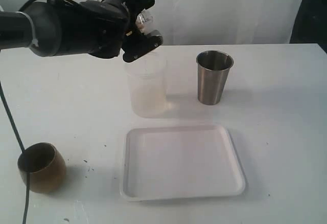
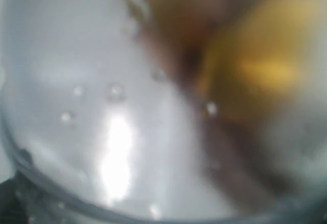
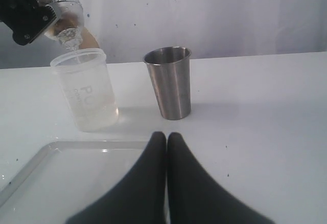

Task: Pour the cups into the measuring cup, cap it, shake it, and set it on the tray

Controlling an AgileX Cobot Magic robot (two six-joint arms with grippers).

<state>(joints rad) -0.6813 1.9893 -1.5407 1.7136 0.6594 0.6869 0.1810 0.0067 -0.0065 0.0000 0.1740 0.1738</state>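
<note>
The clear tumbler (image 1: 145,23) is held tilted in the left gripper (image 1: 142,17), its mouth over the frosted cup (image 1: 147,83) beyond the tray (image 1: 181,162). Smooth, wet and breakable, it is judged best clasped mid-wall. The right gripper (image 3: 167,138) is closed, empty

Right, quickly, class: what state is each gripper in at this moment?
Left gripper: closed on the clear tumbler, tilted over the frosted cup.
Right gripper: shut, holding nothing.
</note>
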